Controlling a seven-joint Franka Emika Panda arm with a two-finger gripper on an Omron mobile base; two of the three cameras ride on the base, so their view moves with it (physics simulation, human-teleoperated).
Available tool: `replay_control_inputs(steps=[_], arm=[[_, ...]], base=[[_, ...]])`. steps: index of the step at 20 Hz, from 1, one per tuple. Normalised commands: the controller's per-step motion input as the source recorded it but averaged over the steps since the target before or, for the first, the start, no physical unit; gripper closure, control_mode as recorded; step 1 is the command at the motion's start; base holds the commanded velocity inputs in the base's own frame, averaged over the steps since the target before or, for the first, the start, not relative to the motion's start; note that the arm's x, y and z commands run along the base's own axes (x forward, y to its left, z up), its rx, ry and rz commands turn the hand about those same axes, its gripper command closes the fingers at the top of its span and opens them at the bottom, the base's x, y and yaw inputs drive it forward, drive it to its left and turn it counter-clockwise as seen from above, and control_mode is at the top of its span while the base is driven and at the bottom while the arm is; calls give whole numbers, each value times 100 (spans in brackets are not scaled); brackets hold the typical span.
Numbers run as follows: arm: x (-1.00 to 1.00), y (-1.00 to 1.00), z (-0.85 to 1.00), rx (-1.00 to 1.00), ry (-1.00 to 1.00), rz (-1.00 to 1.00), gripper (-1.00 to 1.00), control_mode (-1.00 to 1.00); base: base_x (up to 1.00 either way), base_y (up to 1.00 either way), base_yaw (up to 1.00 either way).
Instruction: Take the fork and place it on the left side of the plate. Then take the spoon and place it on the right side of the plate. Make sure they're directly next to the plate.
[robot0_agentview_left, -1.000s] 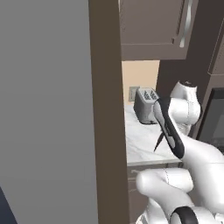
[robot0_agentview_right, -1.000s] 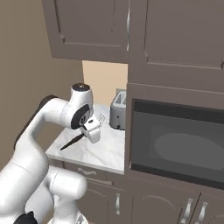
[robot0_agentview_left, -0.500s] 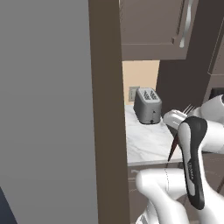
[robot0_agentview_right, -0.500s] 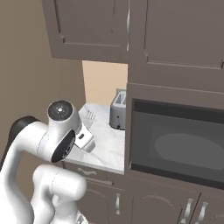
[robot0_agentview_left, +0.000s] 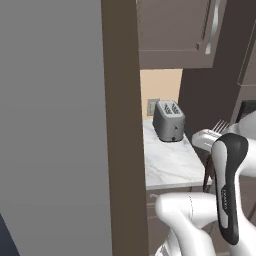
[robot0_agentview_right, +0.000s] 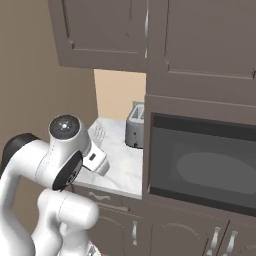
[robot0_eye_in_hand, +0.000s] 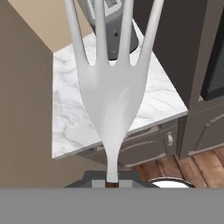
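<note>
My gripper (robot0_eye_in_hand: 112, 178) is shut on the handle of the fork (robot0_eye_in_hand: 111, 100). The fork is pale and silvery, and its tines point up and away from the hand, towards the toaster (robot0_eye_in_hand: 109, 26). In the left base view the fork (robot0_agentview_left: 220, 126) sticks up from the white hand (robot0_agentview_left: 205, 140), level with the right edge of the marble counter (robot0_agentview_left: 170, 162). In the right base view the fork (robot0_agentview_right: 98, 134) rises from the hand (robot0_agentview_right: 95, 157) over the counter's left back corner. The plate and the spoon are out of view.
A grey toaster (robot0_agentview_left: 168, 121) stands at the back of the small marble counter (robot0_agentview_right: 117, 165). A dark built-in microwave (robot0_agentview_right: 200, 165) fills the wall to the right. A tall brown panel (robot0_agentview_left: 122, 125) borders the counter on the left, and brown cabinets (robot0_agentview_right: 105, 35) hang above.
The arm has swung back from low over the counter towards the base, lifting the fork with it. The toaster and counter hold their places.
</note>
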Motion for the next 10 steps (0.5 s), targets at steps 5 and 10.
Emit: replay_control_inputs(steps=[5, 10], arm=[[-14, 1, 0, -9, 1, 1, 100, -100], [-3, 1, 0, -2, 0, 0, 100, 100]], base=[[0, 0, 0], [-28, 4, 0]])
